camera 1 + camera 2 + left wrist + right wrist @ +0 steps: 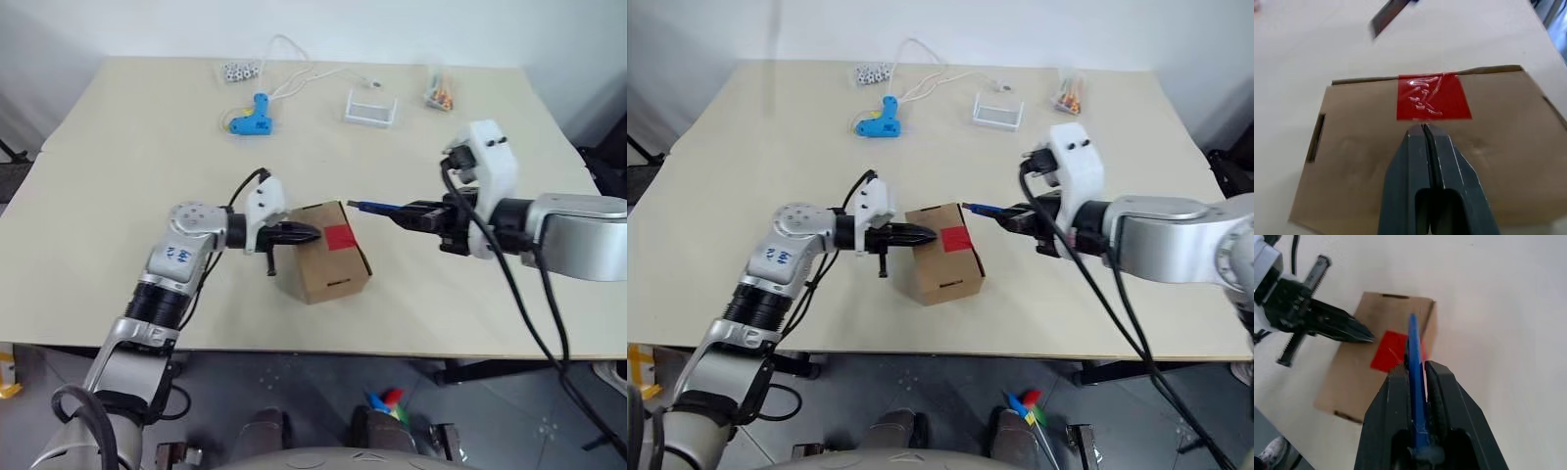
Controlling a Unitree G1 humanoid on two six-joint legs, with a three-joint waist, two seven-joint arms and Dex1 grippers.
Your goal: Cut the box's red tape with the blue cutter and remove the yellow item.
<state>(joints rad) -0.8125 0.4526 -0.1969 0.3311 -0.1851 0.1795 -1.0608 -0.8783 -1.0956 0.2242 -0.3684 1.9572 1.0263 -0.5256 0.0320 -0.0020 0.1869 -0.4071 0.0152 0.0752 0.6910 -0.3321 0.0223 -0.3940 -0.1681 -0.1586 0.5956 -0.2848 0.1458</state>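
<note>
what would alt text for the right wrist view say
The right gripper is shut on the blue cutter, whose tip reaches over the red tape on the box. The left gripper, shut, sits on the box top beside the tape, on the pale table.

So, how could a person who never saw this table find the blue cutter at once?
Find the brown box near the table's front edge. The blue cutter is the slim dark stick in the right gripper, aimed at the box; the other blue thing, a pistol-shaped glue gun, lies far behind.
</note>
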